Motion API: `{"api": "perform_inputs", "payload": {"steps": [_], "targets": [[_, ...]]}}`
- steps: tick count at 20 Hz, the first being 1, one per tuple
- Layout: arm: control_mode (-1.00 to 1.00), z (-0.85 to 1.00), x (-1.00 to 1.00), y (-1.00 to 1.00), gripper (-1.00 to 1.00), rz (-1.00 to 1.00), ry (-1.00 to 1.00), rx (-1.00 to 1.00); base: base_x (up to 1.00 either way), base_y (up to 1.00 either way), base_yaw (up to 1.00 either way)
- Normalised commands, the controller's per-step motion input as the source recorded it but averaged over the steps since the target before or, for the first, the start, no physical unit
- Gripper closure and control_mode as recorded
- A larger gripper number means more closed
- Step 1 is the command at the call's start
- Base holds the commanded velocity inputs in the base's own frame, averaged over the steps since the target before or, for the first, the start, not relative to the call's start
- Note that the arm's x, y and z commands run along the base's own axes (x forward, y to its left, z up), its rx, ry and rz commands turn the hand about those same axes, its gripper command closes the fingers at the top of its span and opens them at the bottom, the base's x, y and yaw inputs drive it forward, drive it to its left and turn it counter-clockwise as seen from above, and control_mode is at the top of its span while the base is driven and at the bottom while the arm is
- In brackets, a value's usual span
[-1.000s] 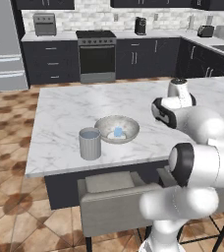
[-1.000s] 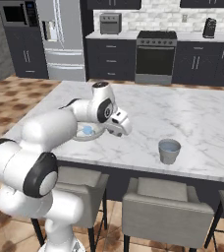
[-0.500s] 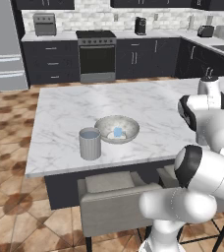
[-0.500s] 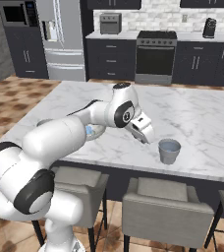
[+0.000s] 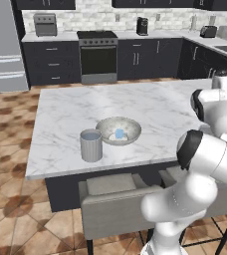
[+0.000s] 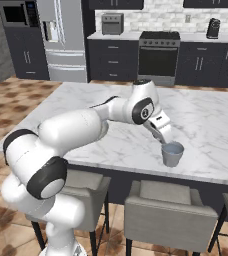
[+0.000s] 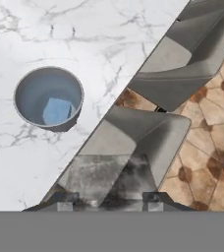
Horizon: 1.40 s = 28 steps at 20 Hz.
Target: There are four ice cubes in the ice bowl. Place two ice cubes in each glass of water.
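The ice bowl (image 5: 107, 127) sits mid-island with one pale-blue ice cube (image 5: 119, 133) showing in it. One glass of water (image 5: 91, 144) stands just left of the bowl. The other glass (image 6: 172, 153) stands near the island's front edge, to the right. My gripper (image 6: 163, 136) hangs just above and left of its rim. The hand view looks down on this glass (image 7: 48, 97), which has an ice cube (image 7: 57, 110) floating in it. Between my gripper's (image 7: 110, 201) tips sits a smoky translucent block, an ice cube (image 7: 111, 179), held.
Grey padded stools (image 6: 168, 205) stand along the island's front edge, one (image 7: 148, 133) right below the hand. My arm stretches across the island (image 6: 211, 125) and hides the bowl in the right base view. Stove and dark cabinets line the far wall.
My arm has swung from over the ice bowl to the right, ending above the right-hand glass. The jaws have kept the same width. Bowl and glasses have not moved.
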Motion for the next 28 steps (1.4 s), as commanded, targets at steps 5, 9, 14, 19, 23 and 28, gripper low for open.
{"api": "perform_inputs", "payload": {"steps": [5,9,14,19,23,28], "targets": [[-1.00,-0.18,0.34,0.00,1.00,0.00,0.00,0.00,0.00,0.00,0.00],[-1.00,-0.43,0.14,-0.28,1.00,0.00,-0.04,0.05,0.00,0.00,0.00],[-1.00,-0.32,0.09,-0.37,1.00,0.00,-0.11,0.14,0.00,0.00,0.00],[-1.00,-0.03,0.35,-0.19,1.00,0.00,-0.12,0.13,0.00,0.00,0.00],[-1.00,-0.08,0.47,-0.08,1.00,0.00,-0.09,0.08,0.00,0.00,0.00],[-1.00,-0.25,0.39,-0.01,1.00,0.00,-0.04,0.01,0.00,0.00,0.00]]}}
